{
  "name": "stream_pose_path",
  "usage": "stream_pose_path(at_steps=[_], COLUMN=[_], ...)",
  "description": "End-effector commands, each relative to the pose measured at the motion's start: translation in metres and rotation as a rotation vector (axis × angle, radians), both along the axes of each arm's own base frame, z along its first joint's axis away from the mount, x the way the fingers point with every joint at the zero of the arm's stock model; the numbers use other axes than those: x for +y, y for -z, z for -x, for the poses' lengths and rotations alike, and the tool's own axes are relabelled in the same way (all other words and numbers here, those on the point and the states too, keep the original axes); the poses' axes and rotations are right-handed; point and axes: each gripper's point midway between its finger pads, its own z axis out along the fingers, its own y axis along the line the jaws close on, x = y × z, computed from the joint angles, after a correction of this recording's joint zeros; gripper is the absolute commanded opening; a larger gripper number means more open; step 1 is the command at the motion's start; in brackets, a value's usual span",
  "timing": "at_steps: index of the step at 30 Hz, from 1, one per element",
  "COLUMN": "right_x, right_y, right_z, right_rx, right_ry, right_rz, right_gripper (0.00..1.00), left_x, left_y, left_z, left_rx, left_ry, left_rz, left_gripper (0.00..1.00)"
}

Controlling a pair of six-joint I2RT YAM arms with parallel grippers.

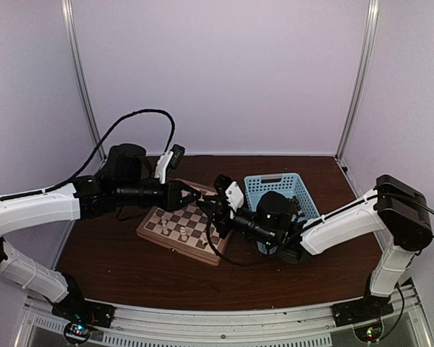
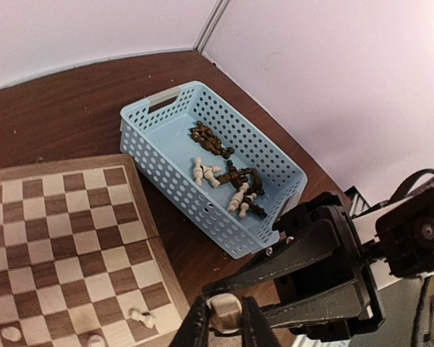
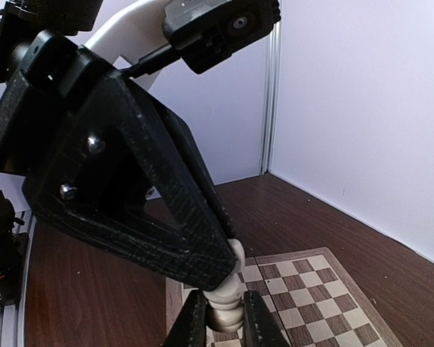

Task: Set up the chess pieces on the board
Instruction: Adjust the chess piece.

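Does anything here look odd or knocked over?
A fallen cream-white piece seems to lie on its side on the board, near the front right corner. Also, the left gripper and right gripper both pinch one held piece.

I read the board (image 2: 58, 238) as varnished wood, its tan and brown squares smooth with a soft sheen. Just beside the board, the basket (image 2: 166, 184) is light-blue perforated plastic, faintly glossy. Under the board, the table (image 2: 65, 108) looks like dark wood grain, smooth and semi-matt. The cream piece (image 3: 226, 307) looks smooth and satiny. The left gripper (image 2: 224, 318) has matt black fingers (image 3: 166, 217), finely textured.
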Motion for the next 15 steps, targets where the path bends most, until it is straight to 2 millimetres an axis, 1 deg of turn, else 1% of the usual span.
stream_pose_path(at_steps=[1,3,5,7,9,12,15], right_x=[0.008,0.007,0.006,0.003,-0.001,-0.012,-0.030], right_y=[-0.011,-0.011,-0.010,-0.009,-0.006,-0.001,0.004], right_z=[0.005,0.004,0.004,0.002,0.001,-0.001,-0.009], right_rx=[-0.020,-0.019,-0.019,-0.018,-0.018,-0.029,0.000], right_ry=[-0.033,-0.030,-0.021,-0.007,0.008,0.032,0.054], right_rz=[-0.034,-0.033,-0.031,-0.024,-0.008,0.025,0.045], right_gripper=[0.08,0.09,0.15,0.24,0.29,0.33,0.38], left_x=[-0.009,-0.009,-0.008,-0.004,0.002,0.020,0.047], left_y=[-0.022,-0.022,-0.020,-0.018,-0.013,-0.003,0.008], left_z=[-0.001,0.000,-0.001,-0.003,-0.005,-0.009,-0.016], left_rx=[-0.051,-0.052,-0.052,-0.056,-0.060,-0.061,-0.053], left_ry=[0.031,0.033,0.026,0.007,-0.014,-0.069,-0.140], left_rz=[0.053,0.053,0.045,0.026,0.000,-0.061,-0.104], left_gripper=[0.10,0.01,0.00,0.00,0.00,0.00,0.00])
